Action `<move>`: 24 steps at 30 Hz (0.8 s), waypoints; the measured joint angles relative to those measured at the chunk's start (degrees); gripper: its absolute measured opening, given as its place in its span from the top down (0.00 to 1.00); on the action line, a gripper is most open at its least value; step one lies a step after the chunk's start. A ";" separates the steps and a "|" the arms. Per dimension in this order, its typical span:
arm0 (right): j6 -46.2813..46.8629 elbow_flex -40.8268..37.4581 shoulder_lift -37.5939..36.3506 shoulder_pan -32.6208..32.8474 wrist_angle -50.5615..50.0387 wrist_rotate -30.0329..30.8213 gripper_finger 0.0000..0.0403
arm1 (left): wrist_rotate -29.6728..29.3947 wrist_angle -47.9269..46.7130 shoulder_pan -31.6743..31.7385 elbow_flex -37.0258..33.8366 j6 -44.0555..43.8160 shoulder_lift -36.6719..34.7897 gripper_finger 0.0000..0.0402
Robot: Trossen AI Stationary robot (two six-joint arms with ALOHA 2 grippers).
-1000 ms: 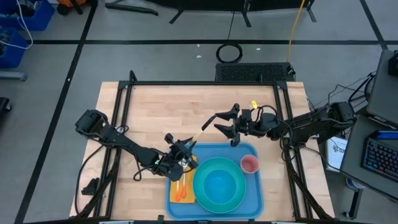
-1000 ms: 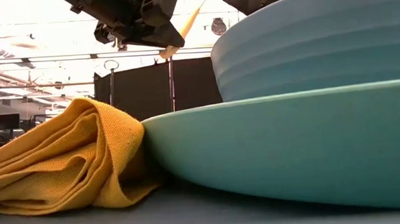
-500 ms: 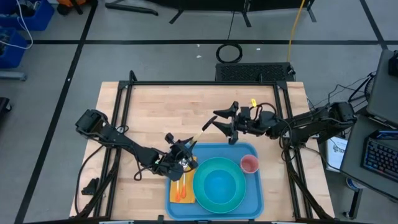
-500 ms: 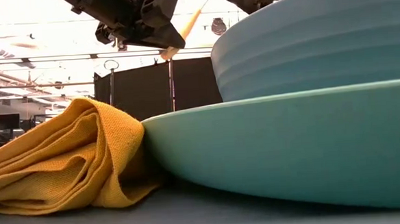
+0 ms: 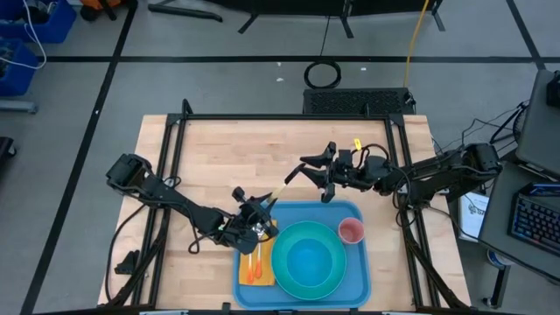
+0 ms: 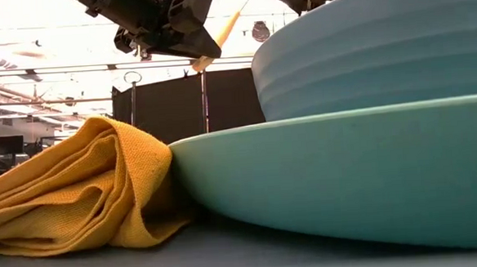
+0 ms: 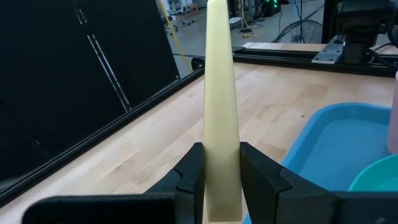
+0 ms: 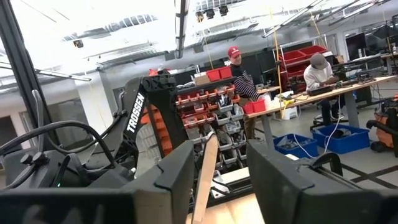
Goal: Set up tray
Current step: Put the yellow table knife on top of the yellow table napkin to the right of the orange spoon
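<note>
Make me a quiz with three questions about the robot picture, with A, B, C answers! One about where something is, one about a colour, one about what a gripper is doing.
1. Where is the pink cup?
A. on the blue tray
B. on the bare wood
C. on the floor

2. What colour is the napkin?
A. green
B. yellow-orange
C. white

3. The left gripper is
A. wide open, empty
B. shut on a pale stick
C. holding the cup

Answers:
1 A, it stands in the tray's corner.
2 B, the folded cloth shows it.
3 B, both fingers squeeze the stick.

Workshop bay, grey floor, overhead lighting.
Grey floor [image 5: 219,83] marked with dark lines; red parts bins [image 8: 214,99] on shelving beyond the fingers; one person standing and one seated at a workbench [image 8: 323,93].
</note>
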 joint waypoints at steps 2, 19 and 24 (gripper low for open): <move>0.00 0.00 0.00 0.00 0.00 0.00 0.70 | 0.00 0.00 0.00 0.00 -0.01 0.00 0.81; 0.24 0.03 0.00 0.02 0.08 0.06 0.99 | -0.37 -0.13 0.07 0.00 0.34 -0.02 0.81; -0.08 0.02 0.05 0.02 -0.96 -1.57 1.00 | 0.62 0.46 0.01 0.09 -2.51 -0.05 0.86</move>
